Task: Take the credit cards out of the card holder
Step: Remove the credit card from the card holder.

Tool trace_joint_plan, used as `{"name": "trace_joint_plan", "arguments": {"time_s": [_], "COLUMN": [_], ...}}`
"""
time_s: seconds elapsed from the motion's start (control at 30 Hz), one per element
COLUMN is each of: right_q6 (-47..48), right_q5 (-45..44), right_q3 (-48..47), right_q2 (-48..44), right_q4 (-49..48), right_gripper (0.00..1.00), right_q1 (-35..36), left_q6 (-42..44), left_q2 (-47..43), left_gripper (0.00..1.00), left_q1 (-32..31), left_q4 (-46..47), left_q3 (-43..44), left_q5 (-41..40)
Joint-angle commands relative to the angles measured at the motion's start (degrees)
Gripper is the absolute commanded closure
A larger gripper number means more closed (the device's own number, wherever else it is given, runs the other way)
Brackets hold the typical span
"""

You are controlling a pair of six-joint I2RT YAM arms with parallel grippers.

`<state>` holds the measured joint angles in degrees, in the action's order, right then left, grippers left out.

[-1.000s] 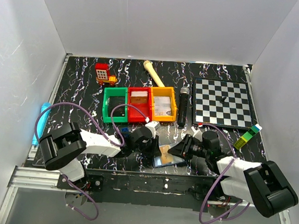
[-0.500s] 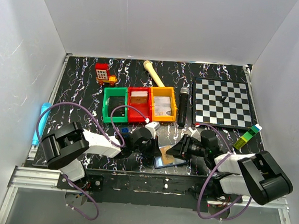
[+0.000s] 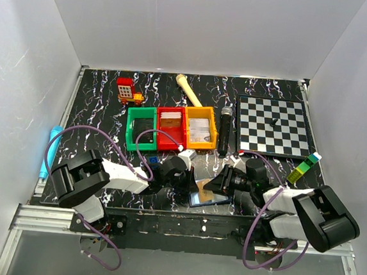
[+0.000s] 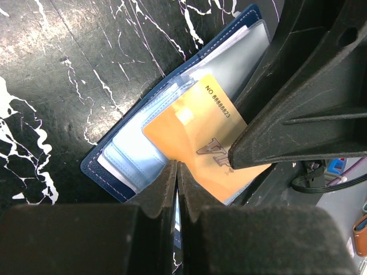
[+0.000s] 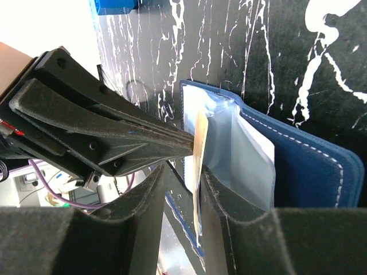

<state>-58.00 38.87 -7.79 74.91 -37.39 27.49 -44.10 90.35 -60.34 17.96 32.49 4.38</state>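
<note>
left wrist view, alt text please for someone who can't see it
An open navy card holder lies on a black marbled table, an orange card sticking partway out of a pocket. The left hand is closed with its fingertips at the orange card; the right hand reaches onto the card.

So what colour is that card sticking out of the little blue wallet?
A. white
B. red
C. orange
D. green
C: in the left wrist view, the card lying half out of the open navy card holder is plainly orange, with a number printed near its top edge.
</note>
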Motion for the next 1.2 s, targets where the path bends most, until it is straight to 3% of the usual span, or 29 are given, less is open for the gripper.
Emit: {"name": "trace_joint_plan", "arguments": {"time_s": [0.0, 0.1, 0.27, 0.5, 1.17], "right_q6": [2.09, 2.98, 2.89, 3.24, 5.35], "right_q5": [0.42, 0.15, 0.24, -0.20, -1.52], "right_q3": [-3.10, -3.72, -3.81, -4.16, -5.30], "right_q2": [-3.98, -5.04, -5.04, -6.36, -9.35], "right_q4": [2.83, 4.78, 4.60, 6.53, 12.07], "right_gripper": [0.64, 0.64, 0.64, 0.66, 0.69], "right_q1": [0.55, 0.55, 0.64, 0.55, -0.15], "left_q6": [-0.55, -0.90, -0.82, -1.17, -0.99], "left_q2": [0.45, -0.43, -1.40, -1.14, -2.89], "left_gripper": [1.00, 1.00, 0.86, 1.00, 1.00], "left_q1": [-0.22, -0.22, -0.22, -0.22, -0.22], "left_q4": [-5.65, -5.48, -6.18, -8.55, -11.62], "left_q3": [-2.34, -3.31, -3.40, -3.14, -5.42], "left_q5": [-2.01, -2.54, -3.06, -3.59, -7.90]}}
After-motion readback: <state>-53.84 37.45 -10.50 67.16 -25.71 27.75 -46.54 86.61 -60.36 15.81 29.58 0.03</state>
